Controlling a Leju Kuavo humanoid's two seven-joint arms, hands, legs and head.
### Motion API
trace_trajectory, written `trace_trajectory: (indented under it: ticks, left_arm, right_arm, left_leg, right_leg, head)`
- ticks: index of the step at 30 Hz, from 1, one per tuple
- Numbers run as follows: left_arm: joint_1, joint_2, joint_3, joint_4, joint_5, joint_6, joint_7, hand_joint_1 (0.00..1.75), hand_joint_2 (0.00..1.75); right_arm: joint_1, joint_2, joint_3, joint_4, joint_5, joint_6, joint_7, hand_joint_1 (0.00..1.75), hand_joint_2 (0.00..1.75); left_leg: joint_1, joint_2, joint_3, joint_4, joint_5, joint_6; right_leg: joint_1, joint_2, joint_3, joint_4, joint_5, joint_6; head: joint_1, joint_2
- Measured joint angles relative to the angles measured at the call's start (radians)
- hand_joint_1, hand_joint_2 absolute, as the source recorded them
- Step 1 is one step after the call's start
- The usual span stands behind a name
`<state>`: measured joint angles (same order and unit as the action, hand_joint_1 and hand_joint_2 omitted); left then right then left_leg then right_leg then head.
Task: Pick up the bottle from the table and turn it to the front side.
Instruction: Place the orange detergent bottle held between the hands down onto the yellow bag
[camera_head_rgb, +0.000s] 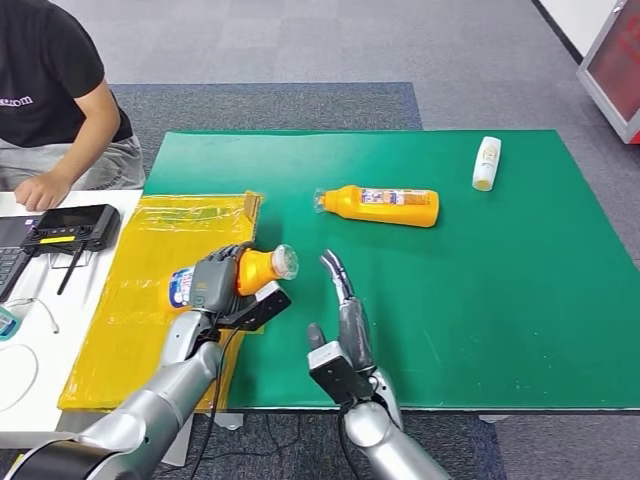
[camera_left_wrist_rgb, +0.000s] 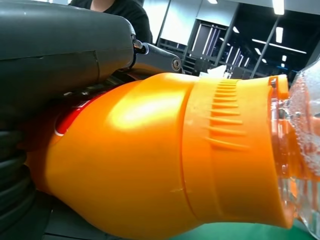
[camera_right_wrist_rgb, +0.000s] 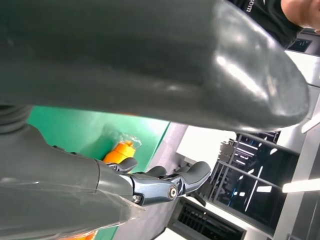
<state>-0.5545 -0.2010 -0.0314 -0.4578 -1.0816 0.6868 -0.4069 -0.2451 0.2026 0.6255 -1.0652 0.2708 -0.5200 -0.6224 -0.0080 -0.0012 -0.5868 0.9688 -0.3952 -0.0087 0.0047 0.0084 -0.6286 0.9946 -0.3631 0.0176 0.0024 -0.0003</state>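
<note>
My left hand has the bottle in its grip: the fingers wrap over the top of the orange body while the thumb sits under it, so the bottle lies sideways across the palm, its clear cap pointing toward my right hand and its label end poking out the other side. I see it held over the left part of the green mat, just where the mat meets the yellow sheet. In the left wrist view the orange shoulder and ribbed collar press right up against the hand's grey cover. My right hand holds nothing; its fingers are stretched out and slightly apart, tips just beside the cap but not touching it. A second orange bottle lies on its side farther out on the mat, and a small white bottle lies near the far edge. A person sits at the white table to my left.
</note>
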Motion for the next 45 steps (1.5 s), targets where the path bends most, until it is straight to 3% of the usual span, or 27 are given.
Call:
trace_trajectory:
  ticks: [25, 34, 45]
  left_arm:
    - [-0.023, 0.005, -0.044, 0.045, 0.033, -0.054, 0.038, 1.75, 1.75]
    - [-0.025, 0.008, -0.056, 0.047, 0.044, -0.118, 0.0, 1.75, 1.75]
    - [0.02, 0.01, -0.116, 0.046, 0.0, -0.051, -0.039, 1.75, 1.75]
  right_arm:
    - [-0.018, 0.011, 0.017, 0.033, 0.008, 0.011, -0.002, 0.0, 0.0]
    - [-0.019, 0.012, 0.017, 0.043, 0.006, 0.006, -0.009, 0.0, 0.0]
    - [-0.019, 0.013, 0.017, 0.047, 0.007, -0.011, -0.013, 0.0, 0.0]
  left_leg:
    - [0.0, 0.0, 0.005, -0.001, -0.002, 0.0]
    - [0.0, -0.002, 0.008, -0.001, -0.002, 0.0]
    - [-0.004, -0.006, 0.012, -0.001, 0.0, 0.001]
  right_leg:
    - [0.0, 0.0, 0.005, 0.0, -0.001, 0.0]
    - [0.0, -0.003, 0.009, 0.0, -0.003, 0.001]
    - [-0.004, -0.006, 0.014, 0.0, -0.007, 0.006]
  head:
    - [0.0, 0.0]
    - [0.0, 0.0]
    - [0.0, 0.0]
